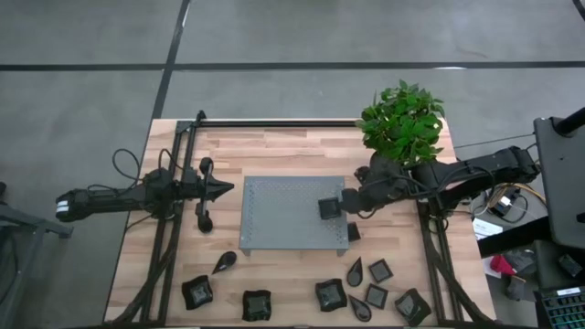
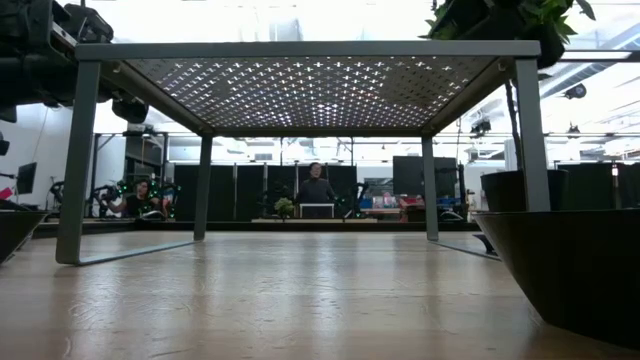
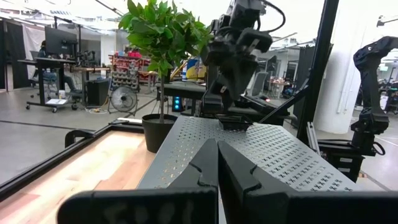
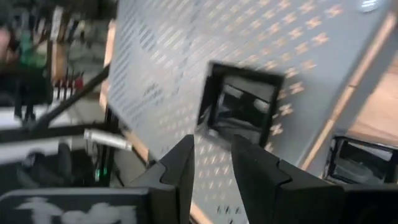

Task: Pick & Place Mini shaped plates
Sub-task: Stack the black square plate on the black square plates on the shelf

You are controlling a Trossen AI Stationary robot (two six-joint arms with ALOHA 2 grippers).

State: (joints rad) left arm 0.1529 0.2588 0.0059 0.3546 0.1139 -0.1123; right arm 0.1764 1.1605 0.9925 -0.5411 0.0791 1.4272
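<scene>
Right end effector (image 4: 211,163) spread over square plate (image 4: 241,111) on tray (image 1: 283,215), 2nd plate (image 4: 364,162) seen by wrist cam only.

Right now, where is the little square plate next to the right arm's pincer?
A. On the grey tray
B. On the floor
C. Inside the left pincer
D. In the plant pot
A: the high view shows the square plate lying on the grey tray near its right edge, with the right pincer beside it, fingers apart.
</scene>
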